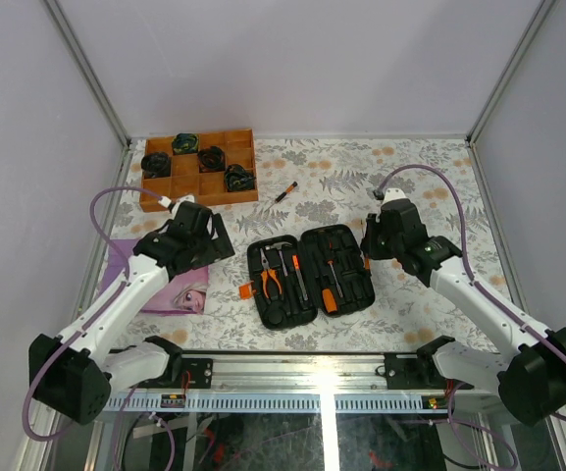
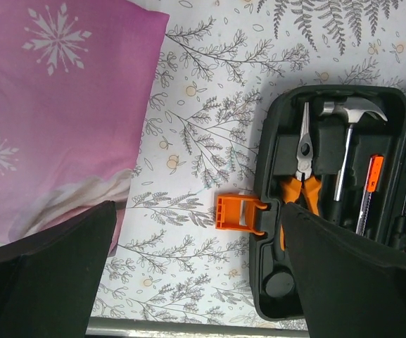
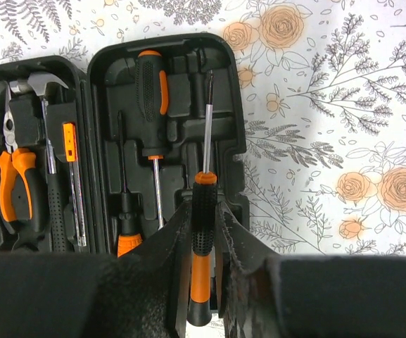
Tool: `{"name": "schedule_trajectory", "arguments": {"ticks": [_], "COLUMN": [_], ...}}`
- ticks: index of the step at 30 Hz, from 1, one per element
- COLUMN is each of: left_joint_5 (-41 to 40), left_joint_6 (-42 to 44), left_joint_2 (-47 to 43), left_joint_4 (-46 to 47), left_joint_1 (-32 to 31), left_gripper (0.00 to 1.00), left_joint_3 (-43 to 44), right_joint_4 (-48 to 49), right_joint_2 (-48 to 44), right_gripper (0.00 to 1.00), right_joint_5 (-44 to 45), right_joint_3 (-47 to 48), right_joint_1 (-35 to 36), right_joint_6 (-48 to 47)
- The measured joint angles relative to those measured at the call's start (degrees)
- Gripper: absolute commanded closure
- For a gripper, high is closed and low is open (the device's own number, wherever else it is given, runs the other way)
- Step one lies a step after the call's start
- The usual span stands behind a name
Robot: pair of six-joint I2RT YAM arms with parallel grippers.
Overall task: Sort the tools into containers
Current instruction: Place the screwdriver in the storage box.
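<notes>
The black tool case (image 1: 260, 306) lies open in the middle of the table, its orange latch (image 2: 239, 213) sticking out on the left. The left half holds a hammer (image 2: 350, 113) and orange-handled pliers (image 2: 302, 169). In the right half (image 3: 220, 56) lie screwdrivers (image 3: 150, 77). My right gripper (image 3: 204, 229) is shut on a black-and-orange screwdriver (image 3: 203, 204), whose shaft points over the right half's outer slot. My left gripper (image 2: 199, 282) stands open above the cloth just left of the case, holding nothing. One small screwdriver (image 1: 284, 192) lies loose behind the case.
A brown wooden compartment tray (image 1: 226, 142) with dark coiled items stands at the back left. A pink printed cloth (image 2: 55, 105) lies left of the case. Metal frame posts and white walls bound the table; a rail runs along the near edge (image 1: 292, 363).
</notes>
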Motion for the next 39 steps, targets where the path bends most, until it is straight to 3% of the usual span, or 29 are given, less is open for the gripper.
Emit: {"name": "schedule_trajectory", "arguments": {"ticks": [7, 21, 39], "left_joint_5": [-1.14, -3.39, -1.97], "left_joint_6": [-0.70, -5.31, -5.92], "left_joint_2": [-1.99, -19.32, -21.68], "left_joint_4": [1.55, 8.50, 10.27], "left_joint_1": [0.00, 0.00, 0.00], "left_gripper": [0.00, 0.00, 0.00], "left_joint_3": [-0.81, -10.43, -12.72], "right_joint_4": [-0.57, -3.13, -0.83], "right_joint_2": [0.22, 4.50, 12.81], "right_gripper": [1.00, 1.00, 0.98], "right_joint_5": [0.24, -6.62, -4.28], "right_joint_3": [0.04, 1.36, -0.72], "right_joint_1": [0.00, 0.74, 7.45], "right_joint_6": [0.83, -2.36, -1.92]}}
